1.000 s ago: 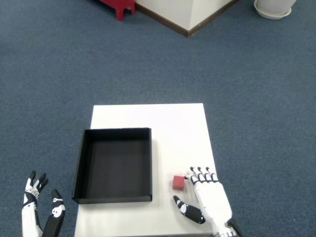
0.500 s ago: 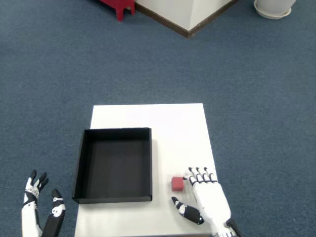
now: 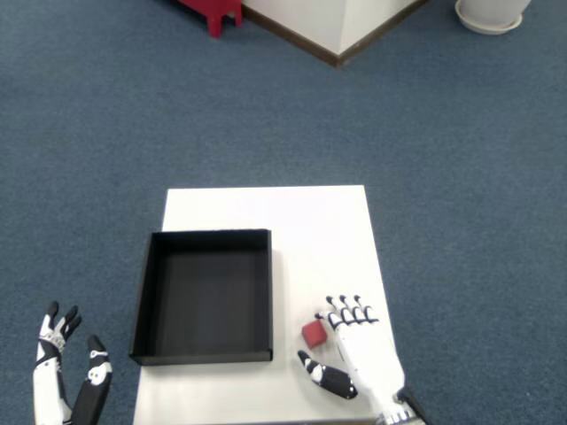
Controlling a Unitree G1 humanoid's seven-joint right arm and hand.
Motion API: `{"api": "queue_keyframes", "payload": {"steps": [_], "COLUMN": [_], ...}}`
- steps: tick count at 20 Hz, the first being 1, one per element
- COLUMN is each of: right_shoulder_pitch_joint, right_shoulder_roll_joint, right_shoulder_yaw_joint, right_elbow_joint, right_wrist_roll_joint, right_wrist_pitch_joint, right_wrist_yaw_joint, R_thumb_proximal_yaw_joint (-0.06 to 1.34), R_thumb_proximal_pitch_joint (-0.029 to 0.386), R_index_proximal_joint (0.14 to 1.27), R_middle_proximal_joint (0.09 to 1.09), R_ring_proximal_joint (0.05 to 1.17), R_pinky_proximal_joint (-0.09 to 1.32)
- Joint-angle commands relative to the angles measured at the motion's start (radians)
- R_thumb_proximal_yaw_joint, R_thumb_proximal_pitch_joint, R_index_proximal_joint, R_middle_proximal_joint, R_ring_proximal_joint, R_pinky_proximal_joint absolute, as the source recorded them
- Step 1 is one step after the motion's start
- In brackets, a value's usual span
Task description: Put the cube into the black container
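A small red cube (image 3: 313,333) lies on the white table (image 3: 319,239), just right of the black container (image 3: 205,297). My right hand (image 3: 359,359) rests palm down at the table's near right, fingers spread and open. Its fingertips (image 3: 344,307) touch or nearly touch the cube's right side, and the thumb (image 3: 321,376) reaches out below the cube. The container is a shallow square tray with nothing in it. My left hand (image 3: 66,381) hangs open off the table at the lower left.
Blue carpet surrounds the table. A red object (image 3: 211,11) and a white wall corner (image 3: 341,27) stand far back, with a white round base (image 3: 492,13) at the top right.
My right hand has shifted left, staying open beside the cube. The cube has slid slightly left and toward me. The left hand shifted left a little.
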Motion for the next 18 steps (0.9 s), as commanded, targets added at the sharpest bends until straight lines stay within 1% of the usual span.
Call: {"api": "queue_keyframes", "payload": {"steps": [1, 9, 18], "right_shoulder_pitch_joint": [-0.049, -0.062, -0.045], "right_shoulder_roll_joint": [-0.011, -0.012, -0.01], "right_shoulder_yaw_joint": [-0.007, -0.002, -0.002], "right_elbow_joint": [-0.013, 0.012, 0.046], "right_wrist_roll_joint": [0.032, 0.038, 0.045], "right_wrist_pitch_joint": [0.008, -0.003, 0.015], "right_wrist_yaw_joint": [-0.036, -0.038, 0.007], "R_thumb_proximal_yaw_joint": [0.53, 0.52, 0.5], "R_thumb_proximal_pitch_joint": [0.066, 0.066, 0.063], "R_index_proximal_joint": [0.44, 0.43, 0.45], "R_middle_proximal_joint": [0.16, 0.16, 0.17], "R_ring_proximal_joint": [0.16, 0.16, 0.16], "R_pinky_proximal_joint": [-0.02, -0.02, -0.02]}}
